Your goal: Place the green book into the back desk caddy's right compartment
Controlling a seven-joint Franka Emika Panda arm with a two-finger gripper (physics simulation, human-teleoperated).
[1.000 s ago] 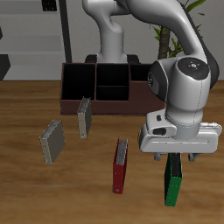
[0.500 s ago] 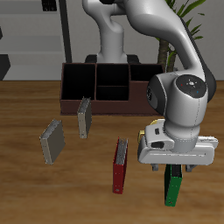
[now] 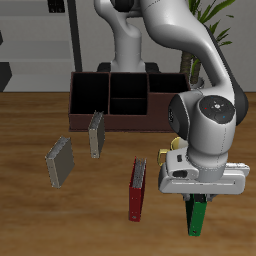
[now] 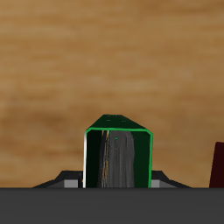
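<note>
Green book [image 3: 198,216]: thin, bright green hardcover standing upright near the tabletop's front edge, beside the red book; in the wrist view [image 4: 119,157] a green cover frames a grey page block.
Hand [image 3: 197,199]: set over the book's top, its dark fingers on either side of the cover; whether they press the book cannot be told.
Arm [image 3: 208,120]: glossy white, rounded housings, bent down over the book.
Red book [image 3: 137,189]: thin, dark red, upright on edge, near the front.
Grey books: one upright nearer the caddy [image 3: 97,133], one tilted farther out [image 3: 59,161]; both flat slabs.
Caddy [image 3: 110,100]: long, low, dark reddish-brown wooden box with open compartments, well apart from the green book, toward the back.
Tabletop [image 3: 40,215]: warm brown wood grain.
Room: pale wall, shelving, leafy plant [image 3: 213,25] behind the robot.
Change: the hand has dropped lower onto the book; book position unchanged.
</note>
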